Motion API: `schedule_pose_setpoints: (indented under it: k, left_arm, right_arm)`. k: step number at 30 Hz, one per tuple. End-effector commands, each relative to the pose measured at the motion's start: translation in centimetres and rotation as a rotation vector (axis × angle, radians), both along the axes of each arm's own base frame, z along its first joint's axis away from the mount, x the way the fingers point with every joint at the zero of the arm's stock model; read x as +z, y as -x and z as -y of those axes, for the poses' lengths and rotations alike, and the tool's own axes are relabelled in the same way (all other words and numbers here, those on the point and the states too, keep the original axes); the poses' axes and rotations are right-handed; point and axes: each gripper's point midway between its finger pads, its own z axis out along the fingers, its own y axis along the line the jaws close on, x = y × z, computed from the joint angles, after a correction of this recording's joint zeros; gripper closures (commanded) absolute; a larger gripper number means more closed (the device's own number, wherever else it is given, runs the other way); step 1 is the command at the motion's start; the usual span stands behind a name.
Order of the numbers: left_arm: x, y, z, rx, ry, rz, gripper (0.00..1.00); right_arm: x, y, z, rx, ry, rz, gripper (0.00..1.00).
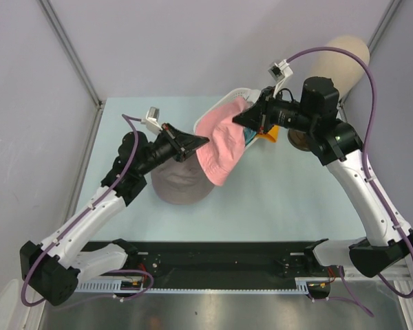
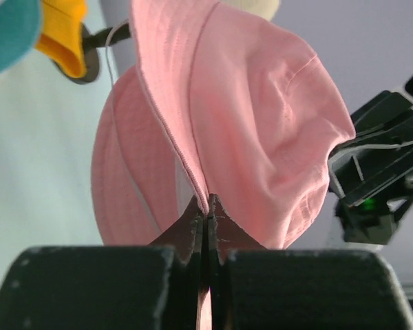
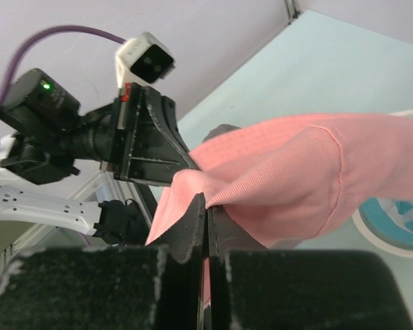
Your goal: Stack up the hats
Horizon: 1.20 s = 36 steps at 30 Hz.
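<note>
I hold pink hat (image 1: 224, 148) aloft mid-frame, left gripper (image 1: 204, 140) and right gripper (image 1: 238, 118) both clamped on its fabric. Lavender hat (image 1: 182, 184) on table lower left, bare. Teal hat (image 2: 7, 27), orange hat (image 2: 62, 34) upper centre, seemingly still to stack

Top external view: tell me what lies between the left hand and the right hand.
The pink hat spans the gap: the left hand pinches one brim edge, the right hand the opposite one. The top external view shows it.
</note>
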Motion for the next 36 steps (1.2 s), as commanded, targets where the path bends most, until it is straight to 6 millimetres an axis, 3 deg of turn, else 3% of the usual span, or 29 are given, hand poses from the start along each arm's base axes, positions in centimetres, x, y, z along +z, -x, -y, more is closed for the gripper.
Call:
schedule_pose_setpoints:
  k: [1,5,9,13,20,26,30,36]
  left_arm:
    - [1.9,-0.1,-2.4,0.126,-0.113,0.122,1.0]
    - [-0.3,0.0,-4.6,0.199,-0.278,0.111,1.0]
    - [-1.9,0.4,-6.1,0.228,-0.31,0.097,1.0]
    - [-4.2,0.7,-6.4,0.215,-0.301,0.058,1.0]
    - [-5.1,0.1,-5.0,0.148,-0.283,0.075,1.0]
    - [-4.9,-0.9,-4.0,0.117,-0.31,0.103,1.0]
    - [-4.9,-1.6,-4.9,0.163,-0.373,0.111,1.0]
    - [-5.7,-1.3,-7.0,0.223,-0.479,0.106,1.0]
  right_arm:
    - [-0.2,-0.5,0.4,-0.071,0.058,0.04,1.0]
    - [-1.7,-1.1,-0.8,-0.085,0.114,0.031,1.0]
    - [-2.7,-1.3,-2.4,-0.076,0.156,0.034,1.0]
    - [-2.8,-1.5,-4.0,-0.079,0.179,0.048,1.0]
    - [-0.8,-2.1,-3.5,-0.139,0.185,0.085,1.0]
    - [-0.8,-2.4,-2.5,-0.187,0.219,0.105,1.0]
    - [-1.2,-3.0,-2.7,-0.191,0.228,0.103,1.0]
    - [-2.6,-3.7,-4.4,-0.142,0.233,0.088,1.0]
